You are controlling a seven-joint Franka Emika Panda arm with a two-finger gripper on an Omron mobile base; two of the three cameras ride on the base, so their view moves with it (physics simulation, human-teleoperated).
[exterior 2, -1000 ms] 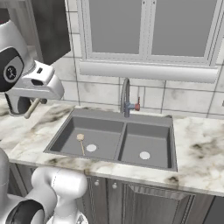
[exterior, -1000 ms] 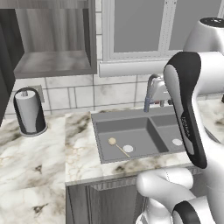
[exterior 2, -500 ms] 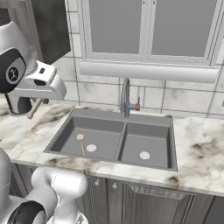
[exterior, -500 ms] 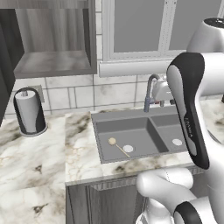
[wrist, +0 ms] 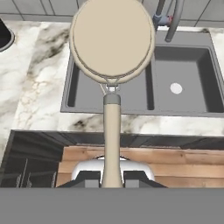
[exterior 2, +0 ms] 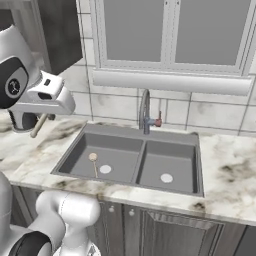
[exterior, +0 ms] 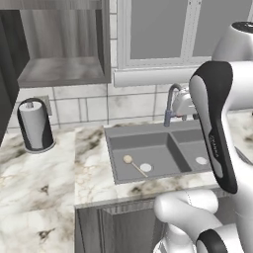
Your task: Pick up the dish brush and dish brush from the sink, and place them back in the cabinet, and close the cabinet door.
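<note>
Tool [wrist: 112, 180] closed narrow on the thin handle of one dish brush [wrist: 112, 43]. In the hand view its round tan head stands large over the left basin of the sink [wrist: 183, 57] and hides most of that basin's floor. In the right base view the handle end of this brush [exterior 2: 39, 125] pokes down and left from under the white hand, above the marble surface [exterior 2: 30, 155] left of the sink.

The second dish brush [exterior: 129, 160] lies on the floor of the left basin, its head just beside the white drain disc [exterior: 146, 168] and its handle running past the disc toward the front wall; whether they touch is too small to tell. The faucet [exterior 2: 145, 107] stands behind the divider between the basins. A dark paper towel holder [exterior: 34, 124] stands on the surface below the cabinet [exterior: 64, 74], which is open, its shelf bare. The cabinet door [exterior: 6, 89] is only a dark slab cut off at the left edge of the left base view.

In the left base view the robot's arm covers the right end of the sink. Below the surface's front edge the hand view shows brown planks [wrist: 175, 164] whose nature is unclear.

Compared with a second ago, the hand sits in almost the same place and the brush in the sink has not moved.
</note>
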